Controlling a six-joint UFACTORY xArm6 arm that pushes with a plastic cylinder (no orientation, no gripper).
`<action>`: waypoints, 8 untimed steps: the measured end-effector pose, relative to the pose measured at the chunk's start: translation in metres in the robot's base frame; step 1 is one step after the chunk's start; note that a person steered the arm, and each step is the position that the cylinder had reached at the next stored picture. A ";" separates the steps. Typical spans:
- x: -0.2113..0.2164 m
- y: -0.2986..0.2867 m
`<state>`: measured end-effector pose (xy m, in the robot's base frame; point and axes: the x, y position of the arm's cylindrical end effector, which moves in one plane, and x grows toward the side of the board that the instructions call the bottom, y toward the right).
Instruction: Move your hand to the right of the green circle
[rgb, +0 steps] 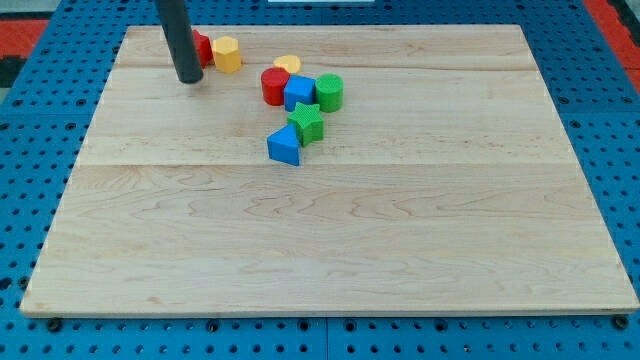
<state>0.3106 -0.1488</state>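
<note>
The green circle (330, 91) is a short green cylinder in the upper middle of the wooden board (330, 230). It touches a blue cube (299, 93) on its left. My tip (188, 79) is the lower end of a dark rod at the view's upper left, well to the left of the green circle and of the whole cluster. It stands just left of a red block (203, 47), partly hidden behind the rod, and a yellow hexagon block (228, 54).
A red cylinder (274, 85) sits left of the blue cube, a yellow heart-like block (288, 64) behind them. A green star (306, 122) and a blue triangle (285, 147) lie below the cluster. Blue pegboard surrounds the board.
</note>
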 end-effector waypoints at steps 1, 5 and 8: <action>-0.019 0.066; -0.025 0.125; -0.011 0.189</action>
<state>0.2996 0.0406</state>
